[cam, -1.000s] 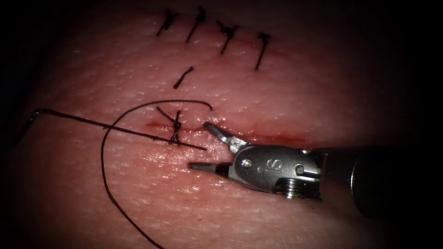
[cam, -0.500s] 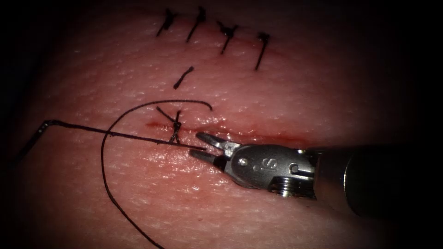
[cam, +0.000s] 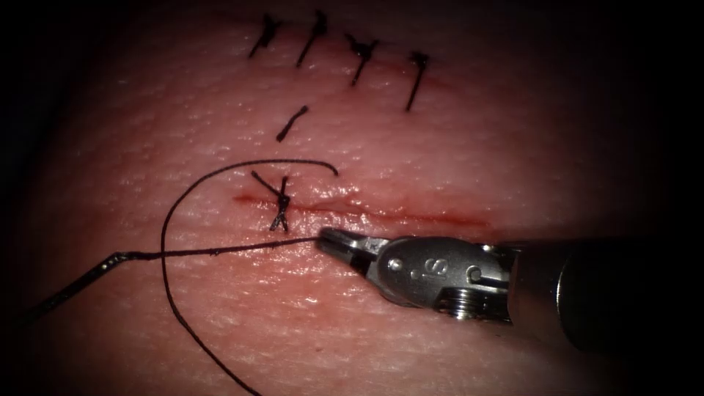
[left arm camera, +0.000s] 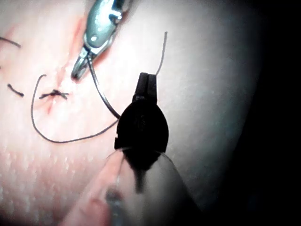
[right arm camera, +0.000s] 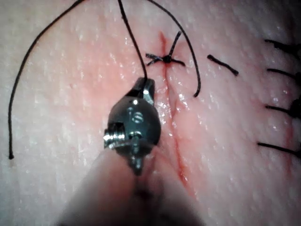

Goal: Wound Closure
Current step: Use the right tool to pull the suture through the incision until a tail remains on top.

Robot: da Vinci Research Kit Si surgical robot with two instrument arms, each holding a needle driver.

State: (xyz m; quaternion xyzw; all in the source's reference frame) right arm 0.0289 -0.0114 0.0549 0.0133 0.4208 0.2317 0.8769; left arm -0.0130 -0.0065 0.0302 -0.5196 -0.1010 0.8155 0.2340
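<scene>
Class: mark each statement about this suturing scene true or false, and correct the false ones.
1. The right tool has its fingers shut on a thread. True.
2. A knotted stitch crosses the cut. True.
3. The far row of stitches has six. False: four.
4. The short cut end of thread lies on the knotted stitch. False: it lies apart, between that stitch and the row.

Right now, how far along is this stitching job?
Done: four tied stitches along the far line, and one knotted stitch at the left end of the cut. In hand: the right tool has its jaws shut on the end of a thread below the cut; the left tool grips thread too. Left: the cut right of that knot lies unstitched, with red fluid along it.
</scene>
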